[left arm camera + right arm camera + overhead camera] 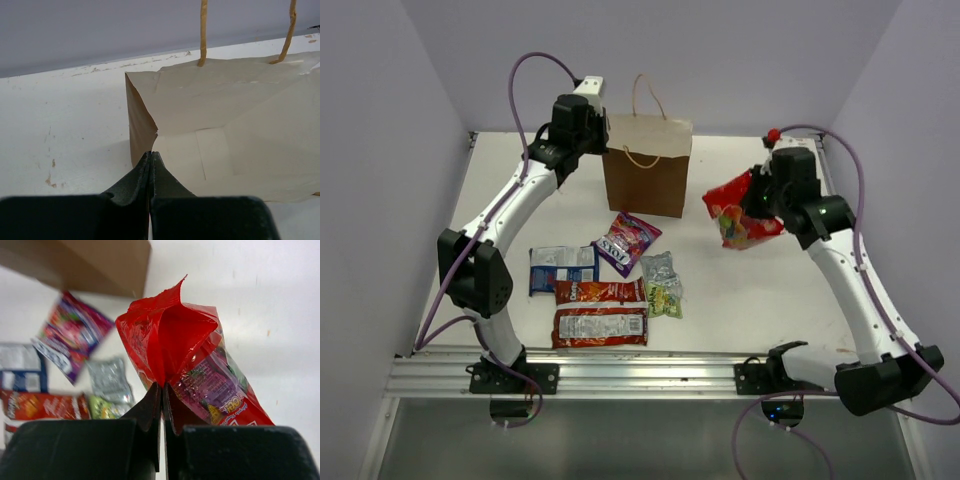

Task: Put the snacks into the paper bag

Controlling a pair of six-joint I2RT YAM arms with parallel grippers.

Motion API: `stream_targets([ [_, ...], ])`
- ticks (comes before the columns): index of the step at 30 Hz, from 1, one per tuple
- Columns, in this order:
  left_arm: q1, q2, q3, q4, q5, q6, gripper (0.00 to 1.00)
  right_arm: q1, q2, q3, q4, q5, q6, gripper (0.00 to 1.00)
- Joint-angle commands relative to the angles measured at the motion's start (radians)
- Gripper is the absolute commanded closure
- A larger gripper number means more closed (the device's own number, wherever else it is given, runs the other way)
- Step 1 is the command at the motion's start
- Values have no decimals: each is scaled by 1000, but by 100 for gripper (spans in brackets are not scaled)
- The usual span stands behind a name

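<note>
The brown paper bag (pixel 648 170) (pixel 225 115) stands upright at the back middle of the table, mouth up. My left gripper (pixel 601 130) (pixel 150 154) is shut on the bag's rim at its left corner. My right gripper (pixel 758 198) (pixel 162 385) is shut on the square red snack (pixel 740 215) (pixel 175 335), held above the table to the right of the bag. The other snacks lie in front of the bag: purple (pixel 627 241), blue-white (pixel 563 268), silver-grey (pixel 660 268), yellow-green (pixel 663 298), and one large red-orange packet (pixel 600 292) (pixel 600 326).
The white table (pixel 760 300) is closed in by pale walls at the left, back and right. A metal rail (pixel 620 372) with both arm bases runs along the near edge. The loose packets cluster left of centre.
</note>
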Motion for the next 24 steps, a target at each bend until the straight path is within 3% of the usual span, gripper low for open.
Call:
stream_targets([
  [1,-4,3,15,-26,12,27,100,3,-18,169,111,7,-15,100],
  [11,-4,12,13,-21,24,15,100,1,190,480,583,-154,-1,100],
  [20,-4,35,17,-12,32,7,100,49,467,786,743,-262,79,100],
  [24,-3,38,18,-12,30,7,100,98,612,921,714,-256,94,100],
])
